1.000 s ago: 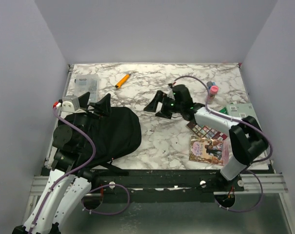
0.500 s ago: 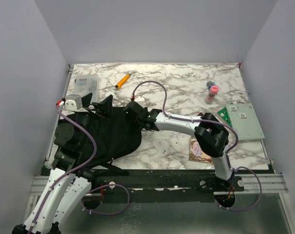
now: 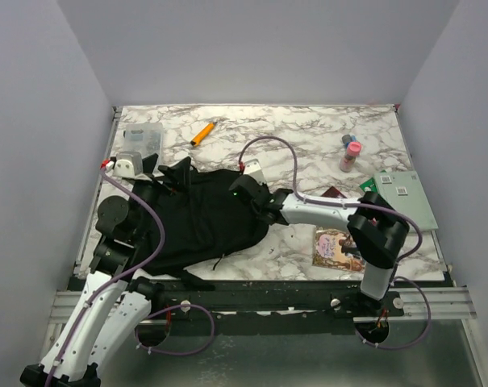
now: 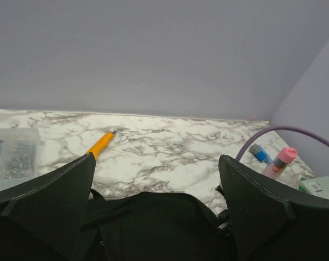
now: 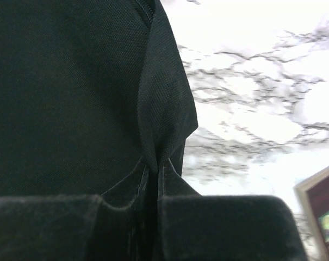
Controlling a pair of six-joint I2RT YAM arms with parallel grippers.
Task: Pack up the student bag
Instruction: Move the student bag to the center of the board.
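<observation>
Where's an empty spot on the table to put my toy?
The big bare marble patch at the back, between the orange pen and the pink bottle. Crowded: the student bag fills the left, the book and green board the right.

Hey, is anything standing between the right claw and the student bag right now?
Nothing visible does. The right claw is closed on a pinched fold of the student bag at its right edge, with no other object between them.

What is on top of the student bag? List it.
The right gripper pinches a fold of the student bag with shut jaws; the left gripper hangs open over its far edge. Whatever lies inside or beneath is covered.
</observation>
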